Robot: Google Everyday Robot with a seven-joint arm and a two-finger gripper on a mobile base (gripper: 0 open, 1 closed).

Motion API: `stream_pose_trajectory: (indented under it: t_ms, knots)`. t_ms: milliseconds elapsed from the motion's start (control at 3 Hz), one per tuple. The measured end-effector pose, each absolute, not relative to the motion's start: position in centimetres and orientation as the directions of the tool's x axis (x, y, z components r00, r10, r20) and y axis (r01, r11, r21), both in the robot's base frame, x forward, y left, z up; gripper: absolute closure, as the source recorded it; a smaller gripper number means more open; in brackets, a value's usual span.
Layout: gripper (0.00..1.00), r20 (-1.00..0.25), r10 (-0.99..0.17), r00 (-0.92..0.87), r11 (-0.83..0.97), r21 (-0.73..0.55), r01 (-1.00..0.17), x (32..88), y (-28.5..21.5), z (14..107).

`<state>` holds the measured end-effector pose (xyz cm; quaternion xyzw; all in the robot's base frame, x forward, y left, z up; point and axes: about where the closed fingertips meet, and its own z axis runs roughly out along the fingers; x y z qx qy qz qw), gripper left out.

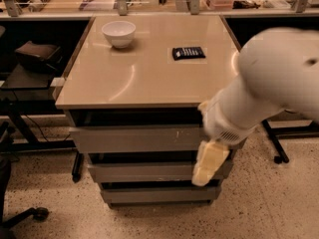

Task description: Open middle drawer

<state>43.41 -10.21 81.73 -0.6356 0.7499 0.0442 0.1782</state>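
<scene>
Three drawer fronts sit flush beneath the bench (pixel 149 78).
Gripper (pixel 204 172) overlaps the middle drawer (pixel 144 172) at its 3 o'clock end; jaws' state: open.

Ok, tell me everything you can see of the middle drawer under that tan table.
The middle drawer is wide, shallow and grey, with a plain flat front, no handle, like painted metal. It sits level and looks shut, no interior showing, between the taller scratched grey drawer front above and the smallest grey drawer front below. The robot's cream hand hangs before its right end; whether they touch is unclear.
</scene>
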Motion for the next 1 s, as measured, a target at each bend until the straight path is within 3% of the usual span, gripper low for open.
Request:
stream_pose_trajectory:
  t_ms: [1000]
  knots:
    - [0.0, -0.351, -0.865, -0.358, 0.329, 0.141, -0.934, 44.5, -4.0, 52.9]
